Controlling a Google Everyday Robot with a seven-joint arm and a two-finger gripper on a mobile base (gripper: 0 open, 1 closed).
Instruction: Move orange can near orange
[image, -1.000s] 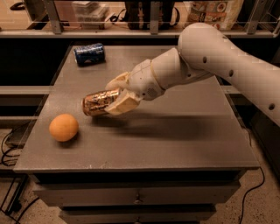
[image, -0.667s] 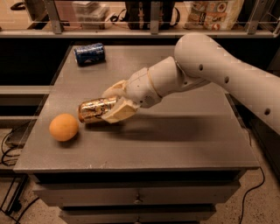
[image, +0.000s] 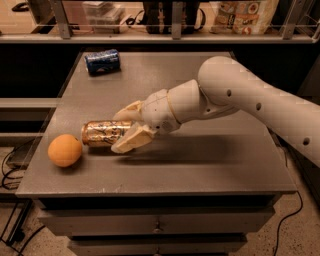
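Note:
The orange can (image: 102, 133) lies on its side on the grey table (image: 210, 165), its left end just right of the orange (image: 65, 150). The orange is a round matte fruit near the table's front left corner. My gripper (image: 126, 129) reaches in from the right on a white arm and is open around the orange can, one cream finger behind it and one in front. The can is at or just above the table top.
A dark blue can (image: 102, 61) lies on its side at the table's back left. Shelves with bags and boxes (image: 240, 15) stand behind the table. Drawers sit below the front edge. Cables lie on the floor at left.
My gripper has carried the orange can left and down toward the orange. The can now sits close beside the fruit. The orange has moved a little left and toward the front, and the blue can has not moved.

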